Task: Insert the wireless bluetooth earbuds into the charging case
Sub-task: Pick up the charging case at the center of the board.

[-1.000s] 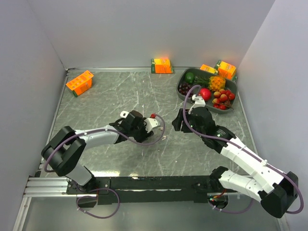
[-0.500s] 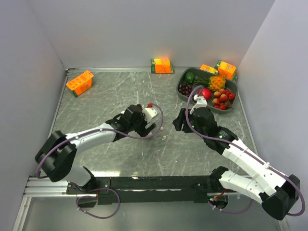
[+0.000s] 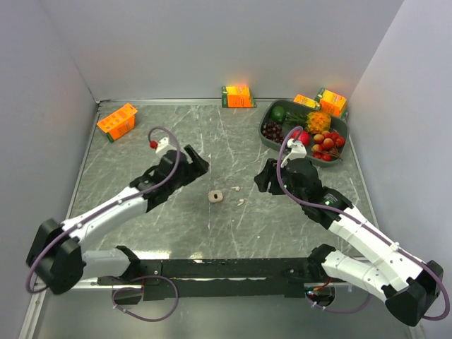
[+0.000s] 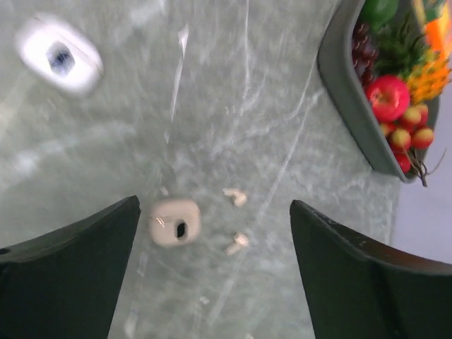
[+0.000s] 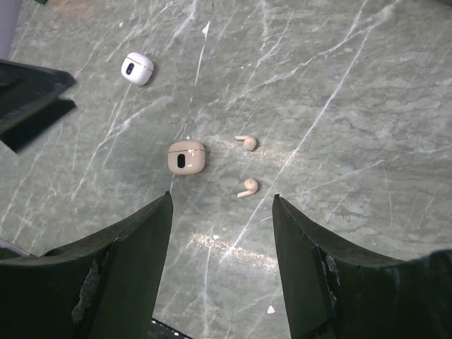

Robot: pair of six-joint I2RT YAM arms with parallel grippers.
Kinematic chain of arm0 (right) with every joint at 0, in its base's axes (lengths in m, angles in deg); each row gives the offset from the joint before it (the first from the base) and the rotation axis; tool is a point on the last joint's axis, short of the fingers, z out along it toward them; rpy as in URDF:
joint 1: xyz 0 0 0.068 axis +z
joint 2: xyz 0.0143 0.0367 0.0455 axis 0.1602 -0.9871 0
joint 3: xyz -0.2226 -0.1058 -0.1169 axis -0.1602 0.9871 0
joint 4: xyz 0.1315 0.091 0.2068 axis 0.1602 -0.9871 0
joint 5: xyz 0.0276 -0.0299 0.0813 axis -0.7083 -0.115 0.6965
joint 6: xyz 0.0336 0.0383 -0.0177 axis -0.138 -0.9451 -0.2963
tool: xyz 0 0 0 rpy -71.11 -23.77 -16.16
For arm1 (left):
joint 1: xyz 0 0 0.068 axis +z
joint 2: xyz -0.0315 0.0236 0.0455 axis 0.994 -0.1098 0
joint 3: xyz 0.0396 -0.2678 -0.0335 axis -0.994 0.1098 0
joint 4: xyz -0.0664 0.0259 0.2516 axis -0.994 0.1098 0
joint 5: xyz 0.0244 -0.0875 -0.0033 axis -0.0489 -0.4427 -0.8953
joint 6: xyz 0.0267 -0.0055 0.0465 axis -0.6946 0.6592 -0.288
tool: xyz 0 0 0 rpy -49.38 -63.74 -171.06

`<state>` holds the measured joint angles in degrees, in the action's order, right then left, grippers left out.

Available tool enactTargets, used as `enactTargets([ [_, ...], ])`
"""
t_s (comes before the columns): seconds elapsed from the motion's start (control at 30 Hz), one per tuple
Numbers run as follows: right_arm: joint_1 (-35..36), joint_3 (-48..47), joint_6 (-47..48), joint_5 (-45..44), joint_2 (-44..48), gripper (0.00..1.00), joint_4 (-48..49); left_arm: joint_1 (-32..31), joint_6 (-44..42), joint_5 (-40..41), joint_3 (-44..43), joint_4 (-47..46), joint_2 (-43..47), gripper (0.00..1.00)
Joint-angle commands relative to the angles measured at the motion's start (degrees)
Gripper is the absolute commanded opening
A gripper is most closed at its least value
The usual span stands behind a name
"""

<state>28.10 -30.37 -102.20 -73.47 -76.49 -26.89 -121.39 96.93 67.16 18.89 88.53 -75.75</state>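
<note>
A beige charging case (image 3: 215,195) (image 4: 174,222) (image 5: 186,156) lies on the grey marble table. Two pale-beige earbuds rest just right of it, one farther (image 3: 235,188) (image 4: 235,197) (image 5: 246,142) and one nearer (image 3: 241,202) (image 4: 237,243) (image 5: 247,187). My left gripper (image 3: 196,162) (image 4: 214,205) hangs open and empty above the table, up-left of the case. Open and empty too, my right gripper (image 3: 263,176) (image 5: 222,198) stands right of the earbuds. A white case (image 4: 60,55) (image 5: 138,68) lies farther off; the top view does not show it.
A grey tray (image 3: 266,139) of toy fruit stands at the back right, its edge showing in the left wrist view (image 4: 344,92). Orange boxes sit at the back left (image 3: 116,120), back middle (image 3: 237,95) and back right (image 3: 332,102). Walls enclose the table.
My left gripper opened, let go of the beige case, and drew back up and to the left, leaving the case on the table. The right gripper barely moved.
</note>
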Motion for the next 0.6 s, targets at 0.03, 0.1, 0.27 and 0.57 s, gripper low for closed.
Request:
enactTargets([
  [0.03,-0.41,-0.39,-0.79,0.65,0.82,0.66,0.81,-7.38,19.61,3.09,-14.46,17.11,-12.96,0.99],
  [0.1,-0.41,-0.03,-1.05,0.91,0.91,0.66,0.9,-9.24,20.31,4.34,-19.75,23.01,-19.03,0.97],
  [0.27,-0.41,0.49,-1.05,1.35,2.05,0.66,0.73,-9.5,23.4,5.22,-26.63,32.51,-28.73,0.96],
  [0.57,-0.41,1.64,-0.08,1.62,2.05,0.66,1.34,-11.0,24.72,4.79,-26.38,34.55,-31.37,0.96],
])
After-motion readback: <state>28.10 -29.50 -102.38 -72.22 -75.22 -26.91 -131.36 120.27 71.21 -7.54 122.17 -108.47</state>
